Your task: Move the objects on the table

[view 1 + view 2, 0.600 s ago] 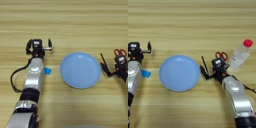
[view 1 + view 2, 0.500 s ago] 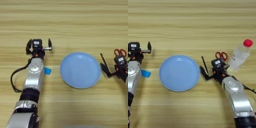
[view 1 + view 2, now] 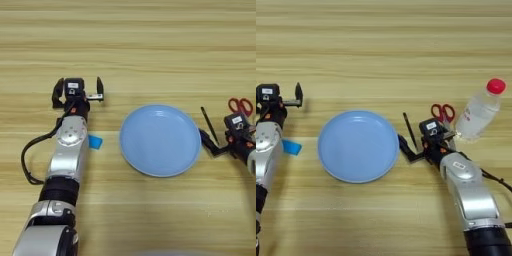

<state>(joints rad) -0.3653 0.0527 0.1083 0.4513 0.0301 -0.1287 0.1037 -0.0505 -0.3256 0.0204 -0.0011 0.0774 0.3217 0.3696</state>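
Observation:
A thin black stick [image 3: 409,131] slants up from my right gripper [image 3: 416,150], which is open just right of the blue plate [image 3: 358,146]. One thick black finger [image 3: 405,146] reaches toward the plate's rim. A small blue block [image 3: 95,142] lies on the wooden table [image 3: 150,45], half tucked under my left forearm. My left gripper [image 3: 78,89] hovers over the table up and left of the plate, open with nothing between its fingers.
Red-handled scissors [image 3: 442,112] lie just behind the right gripper. A clear bottle with a red cap [image 3: 479,110] stands upright to their right. A black cable [image 3: 30,155] loops out left of the left arm.

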